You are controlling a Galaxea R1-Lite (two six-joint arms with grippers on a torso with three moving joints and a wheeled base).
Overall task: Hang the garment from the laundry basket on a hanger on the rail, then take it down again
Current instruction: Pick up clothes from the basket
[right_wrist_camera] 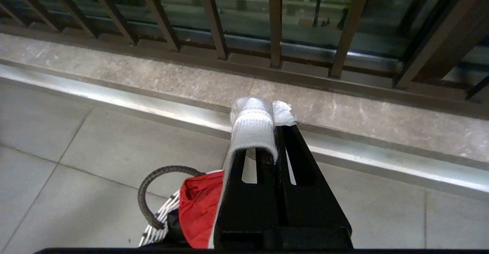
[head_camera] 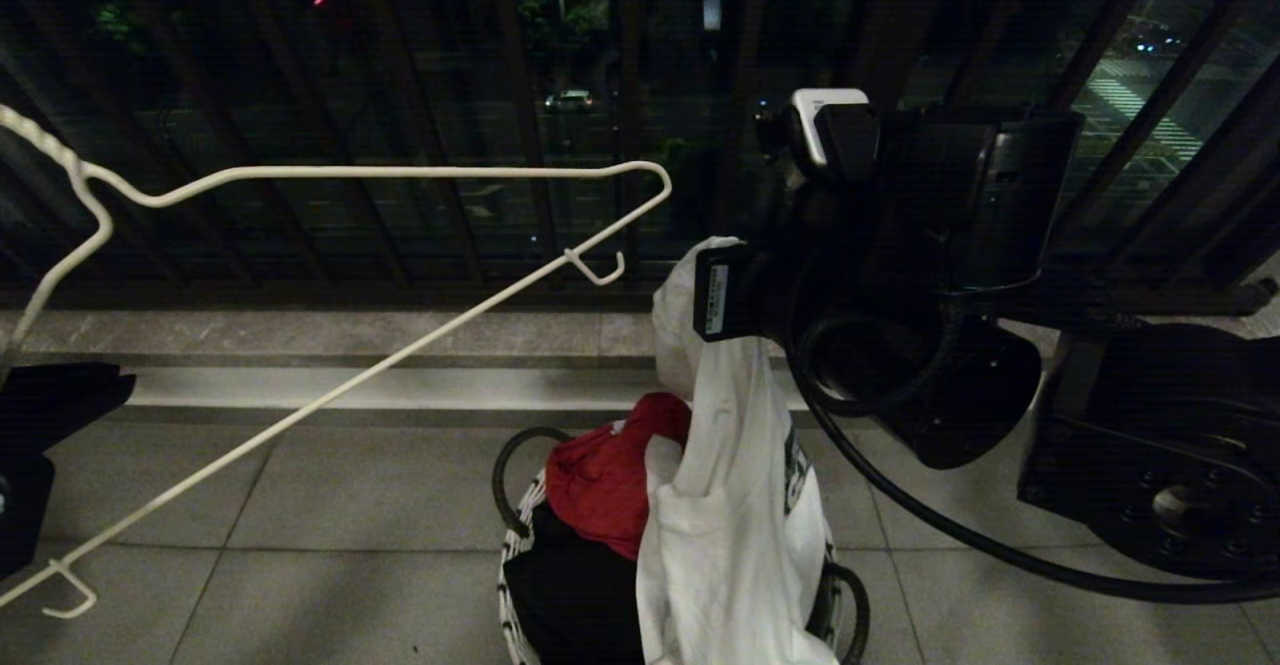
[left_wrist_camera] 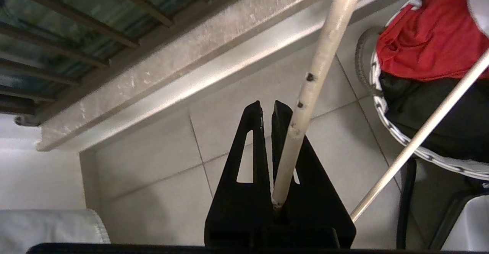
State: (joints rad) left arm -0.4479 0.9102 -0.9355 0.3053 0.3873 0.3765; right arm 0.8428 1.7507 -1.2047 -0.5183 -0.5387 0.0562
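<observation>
**Two grippers loaded: hanger on the left, T-shirt on the right**

Both arms are raised in front of the dark brown railing (head_camera: pixel 420 95). The left arm shows only as a dark mass at the left edge of the head view. Its gripper (left_wrist_camera: pixel 267 107) points out over the tiled floor (left_wrist_camera: pixel 153 162), and its black fingers (left_wrist_camera: pixel 252 147) are pressed nearly together, clamped on the wire of the hanger (head_camera: pixel 370 173). From that grip the thin white hanger spreads across the left half of the head view, tilted, with one small shoulder hook (head_camera: pixel 598 270) up near the railing and the other low at the left edge.

The right arm reaches in from the right, its wrist and cable filling the right side of the head view. The right gripper (right_wrist_camera: pixel 276 131) faces the stone kerb (right_wrist_camera: pixel 153 78) below the railing, its fingers closed tight on a ribbed fold of the garment (head_camera: pixel 730 485). The white T-shirt hangs down from this grip, its lower part draping over the near side of the laundry basket (head_camera: pixel 520 535). A red cloth (head_camera: pixel 600 485) and a black garment (head_camera: pixel 570 595) lie in the basket beside it.
</observation>
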